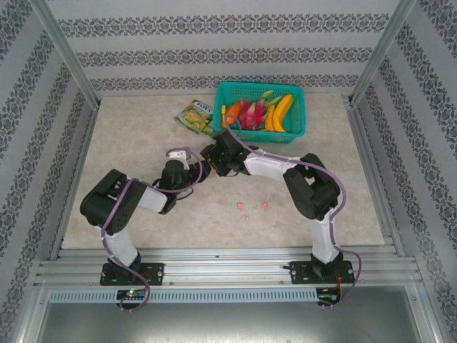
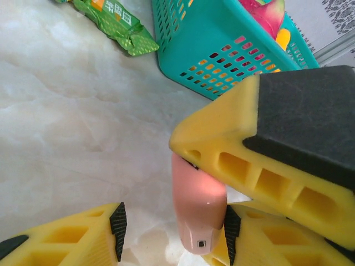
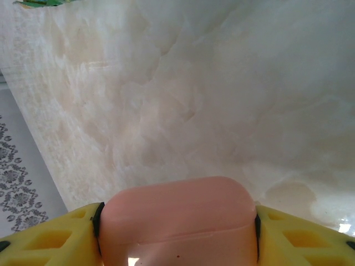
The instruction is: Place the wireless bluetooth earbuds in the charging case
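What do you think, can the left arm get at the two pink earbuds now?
Probably not. The earbuds lie on bare table, nothing over them. But the left tool is closing on the case that the right tool grips, so it is not free to go.

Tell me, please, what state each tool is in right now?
Left tool: open, straddling the pink charging case.
Right tool: shut on the pink charging case.
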Controlling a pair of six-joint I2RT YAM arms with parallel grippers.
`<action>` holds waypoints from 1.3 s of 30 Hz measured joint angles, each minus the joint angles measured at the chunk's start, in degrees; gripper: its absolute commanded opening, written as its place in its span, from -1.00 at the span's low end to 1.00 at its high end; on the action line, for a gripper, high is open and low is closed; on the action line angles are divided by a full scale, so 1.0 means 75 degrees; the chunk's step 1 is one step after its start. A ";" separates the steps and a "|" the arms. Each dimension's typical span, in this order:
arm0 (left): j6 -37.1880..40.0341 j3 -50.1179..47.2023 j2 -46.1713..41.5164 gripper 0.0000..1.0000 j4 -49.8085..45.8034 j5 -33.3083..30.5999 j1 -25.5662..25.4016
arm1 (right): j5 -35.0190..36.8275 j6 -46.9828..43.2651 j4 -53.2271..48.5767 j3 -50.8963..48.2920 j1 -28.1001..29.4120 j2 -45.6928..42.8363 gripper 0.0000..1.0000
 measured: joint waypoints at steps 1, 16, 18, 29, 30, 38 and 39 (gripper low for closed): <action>-0.0017 0.0012 0.0017 0.04 0.0017 -0.0009 0.0000 | -0.0012 0.0029 0.0023 0.0000 0.0000 -0.0009 -0.08; -0.0210 0.0143 0.0227 -0.34 0.0431 0.0003 -0.0044 | -0.0038 0.0262 0.0437 -0.0154 0.0041 -0.0096 -0.09; -0.0219 0.0163 0.0262 -0.42 0.0466 0.0000 -0.0058 | -0.0035 0.0300 0.0501 -0.0219 0.0047 -0.0111 -0.09; -0.0251 0.0169 0.0321 -0.75 0.0554 0.0111 -0.0099 | 0.0076 0.0306 0.0624 -0.0428 0.0047 -0.0227 -0.05; -0.0251 0.0169 0.0321 -0.80 0.0557 0.0119 -0.0099 | 0.0082 0.0306 0.0629 -0.0443 0.0047 -0.0239 -0.02; -0.0251 0.0169 0.0274 -0.85 0.0557 0.0216 -0.0105 | 0.0020 0.0335 0.0708 -0.0571 -0.0017 -0.0376 0.49; -0.0248 0.0169 0.0268 -0.85 0.0527 0.0187 -0.0093 | -0.0015 0.0326 0.0714 -0.0606 -0.0058 -0.0452 0.51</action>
